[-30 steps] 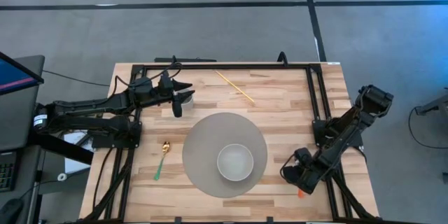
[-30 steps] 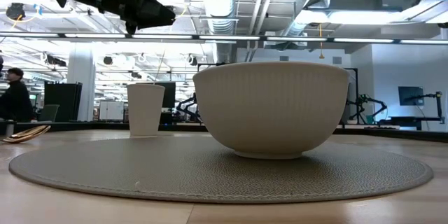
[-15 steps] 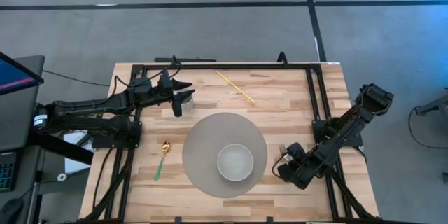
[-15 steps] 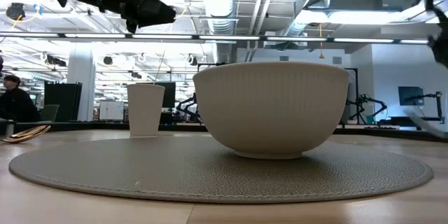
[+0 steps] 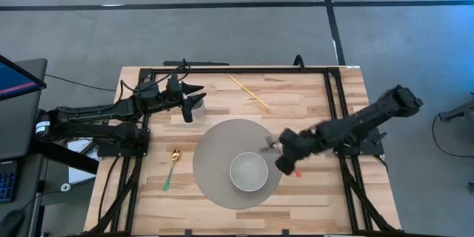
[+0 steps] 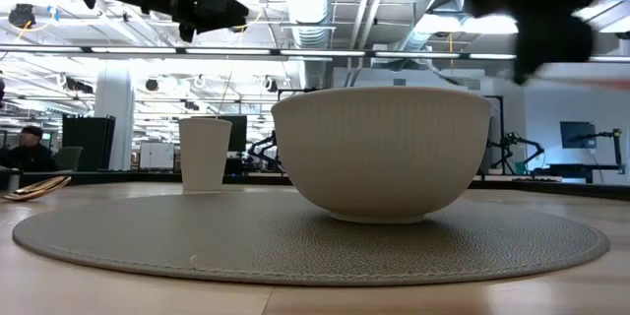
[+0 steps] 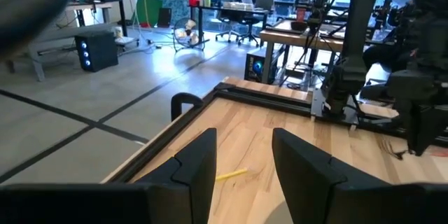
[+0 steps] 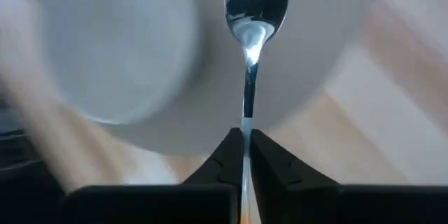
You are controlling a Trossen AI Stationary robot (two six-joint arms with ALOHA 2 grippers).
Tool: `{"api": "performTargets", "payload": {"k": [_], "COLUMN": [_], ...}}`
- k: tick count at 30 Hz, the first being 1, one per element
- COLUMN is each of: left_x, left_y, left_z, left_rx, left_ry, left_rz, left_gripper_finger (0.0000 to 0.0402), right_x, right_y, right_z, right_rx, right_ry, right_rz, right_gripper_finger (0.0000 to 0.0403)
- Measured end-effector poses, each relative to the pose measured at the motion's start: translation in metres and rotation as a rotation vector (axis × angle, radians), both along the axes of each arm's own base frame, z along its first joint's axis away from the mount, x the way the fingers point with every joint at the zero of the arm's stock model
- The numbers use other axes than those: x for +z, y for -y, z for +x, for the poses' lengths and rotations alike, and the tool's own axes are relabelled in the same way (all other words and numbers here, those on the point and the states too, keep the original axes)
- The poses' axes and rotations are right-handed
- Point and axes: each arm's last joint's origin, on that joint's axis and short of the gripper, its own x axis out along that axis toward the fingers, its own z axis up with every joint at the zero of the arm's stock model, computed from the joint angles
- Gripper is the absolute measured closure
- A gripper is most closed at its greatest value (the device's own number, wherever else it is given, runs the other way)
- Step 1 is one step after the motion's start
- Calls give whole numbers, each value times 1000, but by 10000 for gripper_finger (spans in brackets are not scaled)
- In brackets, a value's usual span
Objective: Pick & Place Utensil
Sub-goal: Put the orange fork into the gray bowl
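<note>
Left gripper (image 5: 194,102) is hovering over the cup (image 5: 197,105) at the table's (image 5: 311,111) far left, unchanged from a second ago; its fingers (image 7: 198,164) are standing apart with nothing between them. A spoon (image 5: 172,167) is lying on the wood left of the mat (image 5: 215,144), a yellow stick (image 5: 248,92) farther back.

The bowl (image 5: 248,172) is sitting on the mat, unmoved.

Right gripper (image 5: 280,148) is the change: a second ago it was down at the table's near right corner; now it is reaching over the mat's right edge, just beside the bowl. It is pinching a fork (image 8: 248,49) by the handle, fingers (image 8: 226,155) closed tight on it, tines pointing out over the mat toward the bowl (an orange-red handle end shows behind the gripper in the high view). The low view is showing this arm dark above the bowl's right side.
</note>
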Motion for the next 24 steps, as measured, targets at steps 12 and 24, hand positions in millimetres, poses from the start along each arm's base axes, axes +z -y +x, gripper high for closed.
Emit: {"api": "performTargets", "payload": {"k": [12, 24], "left_x": [1, 1], "left_y": [0, 0], "left_z": [0, 0], "left_rx": [0, -3], "left_ry": [8, 14], "left_rz": [2, 4], "left_gripper_finger": [261, 261], "right_x": [7, -34], "right_y": [27, 8], "right_z": [66, 93], "right_rx": [255, 251], "right_ry": [60, -187], "right_rz": [450, 728], "right_gripper_finger": [401, 395]}}
